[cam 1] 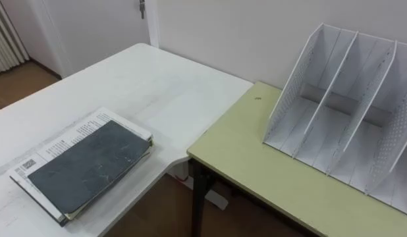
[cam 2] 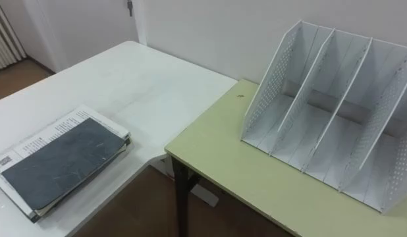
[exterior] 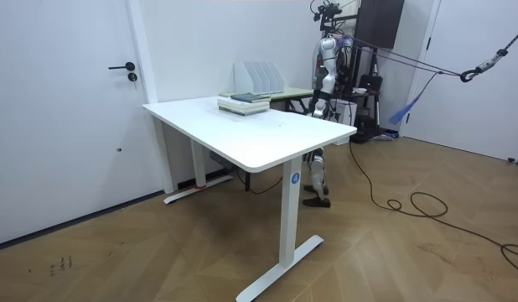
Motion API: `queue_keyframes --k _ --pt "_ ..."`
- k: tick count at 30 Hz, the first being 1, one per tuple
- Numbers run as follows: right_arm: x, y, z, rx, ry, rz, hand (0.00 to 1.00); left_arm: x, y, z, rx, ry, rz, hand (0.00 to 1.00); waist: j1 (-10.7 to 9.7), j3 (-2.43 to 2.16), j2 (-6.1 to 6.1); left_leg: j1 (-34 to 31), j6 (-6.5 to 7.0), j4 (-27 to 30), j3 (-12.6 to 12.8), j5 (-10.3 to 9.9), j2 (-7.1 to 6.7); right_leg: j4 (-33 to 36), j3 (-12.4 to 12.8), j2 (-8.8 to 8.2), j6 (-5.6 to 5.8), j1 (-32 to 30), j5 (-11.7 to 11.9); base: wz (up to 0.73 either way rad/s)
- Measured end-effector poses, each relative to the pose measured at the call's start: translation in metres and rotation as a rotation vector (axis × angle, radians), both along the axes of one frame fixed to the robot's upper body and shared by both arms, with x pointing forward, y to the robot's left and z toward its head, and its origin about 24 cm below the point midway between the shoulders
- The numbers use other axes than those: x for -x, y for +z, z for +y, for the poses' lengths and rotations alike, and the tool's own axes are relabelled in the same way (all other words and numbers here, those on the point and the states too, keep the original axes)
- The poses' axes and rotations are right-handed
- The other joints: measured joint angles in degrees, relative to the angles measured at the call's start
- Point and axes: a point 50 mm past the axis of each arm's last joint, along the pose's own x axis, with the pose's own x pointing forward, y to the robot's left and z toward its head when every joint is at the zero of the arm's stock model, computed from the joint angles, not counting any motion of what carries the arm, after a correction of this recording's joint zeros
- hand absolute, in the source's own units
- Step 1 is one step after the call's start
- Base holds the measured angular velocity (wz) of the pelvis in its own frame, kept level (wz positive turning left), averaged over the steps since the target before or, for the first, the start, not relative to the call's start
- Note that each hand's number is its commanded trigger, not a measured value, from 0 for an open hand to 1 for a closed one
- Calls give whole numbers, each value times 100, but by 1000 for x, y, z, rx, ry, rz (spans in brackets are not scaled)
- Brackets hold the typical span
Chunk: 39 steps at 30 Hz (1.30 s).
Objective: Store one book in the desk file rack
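Frankly, the fingers' state I cannot tell. The dark book [cam 1: 85,170] lies on a printed booklet [cam 1: 73,131] at the white surface's [cam 1: 144,85] near edge, apart from the file rack [cam 1: 335,112]; a grasp may take both or push them off.

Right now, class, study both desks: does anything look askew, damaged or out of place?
Only small things: the dark book lies offset on the printed book beneath it, its cover scuffed. The file rack stands upright and empty on the green desk.
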Motion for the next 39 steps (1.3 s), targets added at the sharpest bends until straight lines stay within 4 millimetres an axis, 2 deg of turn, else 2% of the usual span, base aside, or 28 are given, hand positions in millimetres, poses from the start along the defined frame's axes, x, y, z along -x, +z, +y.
queue_keyframes --k 13,26,31,34,39 --pt "2 -1 0 17 -11 5 0 13 -1 0 11 5 75 0 -13 8 0 96 0 -15 1 -1 -1 -1 31 3 5 110 2 0" --pt "3 -1 1 18 -15 6 0 12 -1 -1 7 -22 75 0 -30 4 24 95 -7 -20 -5 -10 9 1 -56 4 13 138 12 2" --pt "1 -1 1 15 -25 -1 0 6 0 0 -21 -45 56 0 -104 5 38 89 -10 -21 -5 -11 9 0 -64 5 13 143 12 0" --pt "4 -1 1 9 -53 -1 0 -8 3 2 -62 -77 -7 0 -117 5 50 90 -10 -21 1 -11 9 -2 -54 7 12 143 12 0" --pt "2 0 0 20 -36 -12 0 -54 16 1 -117 -146 -232 0 -151 6 62 63 -8 -20 1 -10 1 0 -55 -2 15 112 13 0"
